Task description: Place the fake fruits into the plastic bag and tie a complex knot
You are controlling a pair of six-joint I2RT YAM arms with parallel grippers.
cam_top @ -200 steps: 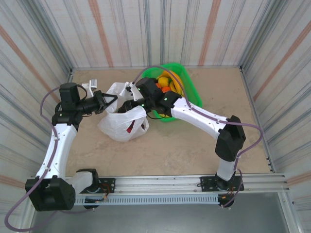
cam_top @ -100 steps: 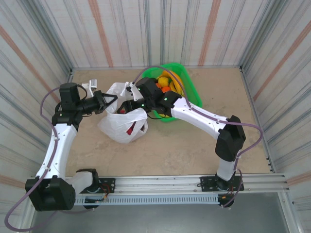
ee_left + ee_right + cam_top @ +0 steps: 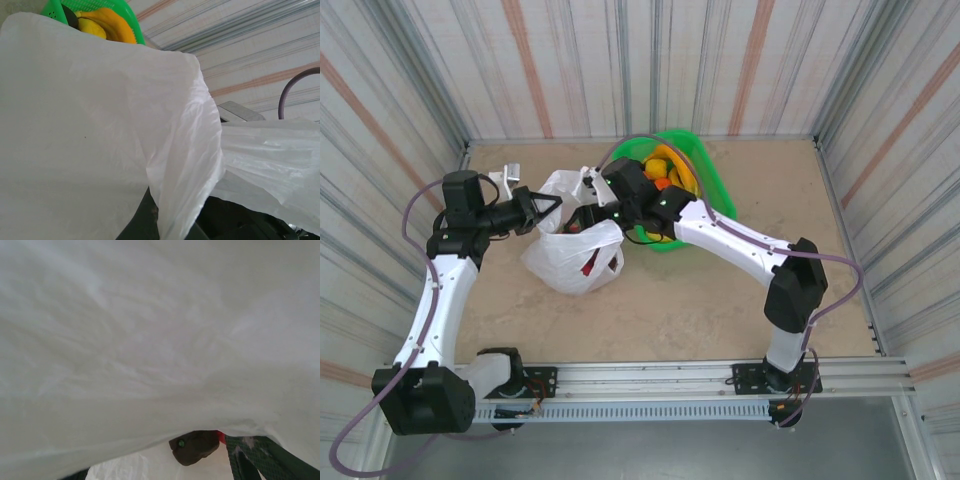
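Loading is in hand. The left hand pinches the plastic bag rim, keeping the mouth open on the counter. The right hand is at that mouth; film hides it, so I cannot tell its grip. Next it likely needs more fake fruits from the green basket.

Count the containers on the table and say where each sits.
2. The plastic bag lies left of centre; the green basket stands just right of it, farther back, holding fake fruits. Smaller ones could be hidden.
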